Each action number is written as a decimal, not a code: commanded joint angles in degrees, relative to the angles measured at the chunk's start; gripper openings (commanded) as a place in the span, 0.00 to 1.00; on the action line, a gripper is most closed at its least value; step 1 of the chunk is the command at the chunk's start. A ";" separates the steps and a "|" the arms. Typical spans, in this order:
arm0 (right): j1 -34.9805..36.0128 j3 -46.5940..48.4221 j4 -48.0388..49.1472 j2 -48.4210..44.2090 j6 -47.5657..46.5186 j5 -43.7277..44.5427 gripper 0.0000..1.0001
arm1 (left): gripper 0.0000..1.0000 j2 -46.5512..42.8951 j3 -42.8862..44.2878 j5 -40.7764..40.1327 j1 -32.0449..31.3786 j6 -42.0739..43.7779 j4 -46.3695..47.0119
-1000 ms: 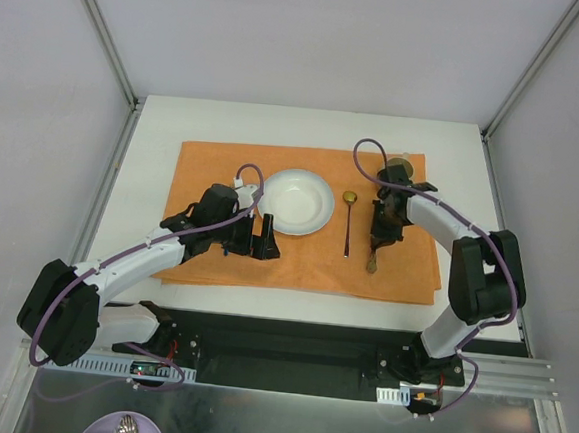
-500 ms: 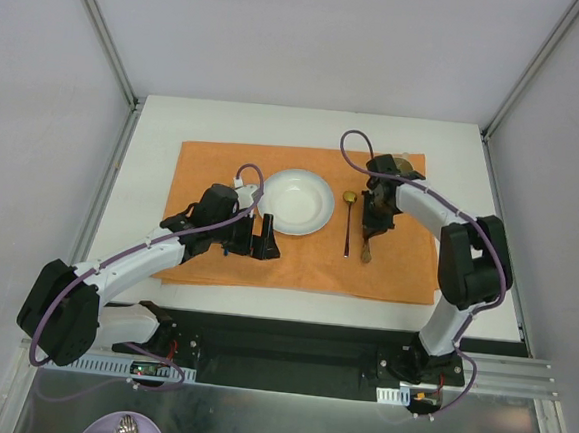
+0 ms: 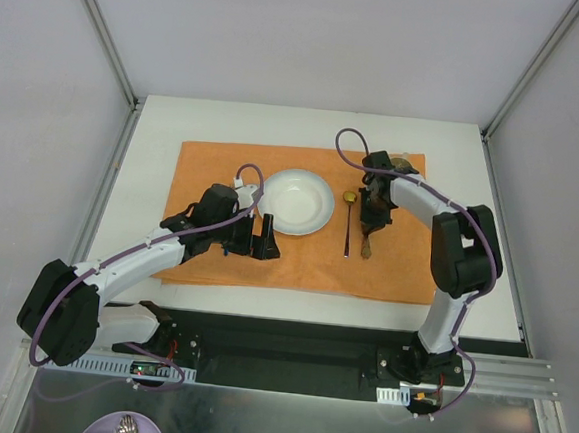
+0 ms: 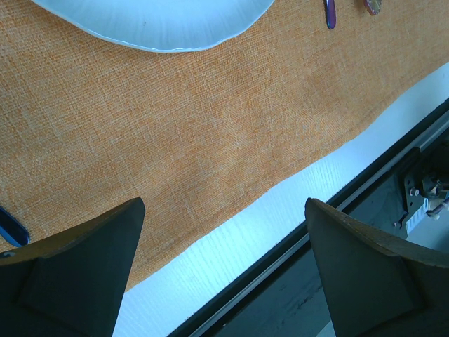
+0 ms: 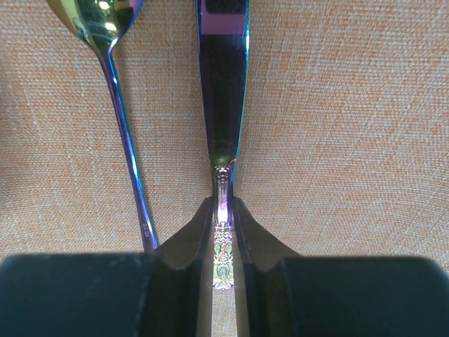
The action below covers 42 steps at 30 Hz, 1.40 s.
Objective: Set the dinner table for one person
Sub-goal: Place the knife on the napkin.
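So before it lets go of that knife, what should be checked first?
1. Right end effector shut on the knife handle: ok.
2. Knife lies beside the spoon, not touching it: ok.
3. Knife resting flat on the placemat: cannot tell.
4. Plate on the placemat, left of the spoon: ok.
5. Left end effector open, empty, clear of the plate: ok.
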 commanded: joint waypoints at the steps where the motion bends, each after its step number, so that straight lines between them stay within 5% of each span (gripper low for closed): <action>1: -0.40 1.86 0.08 -0.23 -0.99 1.13 0.01 | 0.99 -0.90 -0.23 0.45 0.78 -0.30 0.81; 42: -1.02 -1.39 2.72 -1.02 4.20 0.60 0.02 | 0.99 -1.25 -0.05 0.62 0.96 -0.30 0.28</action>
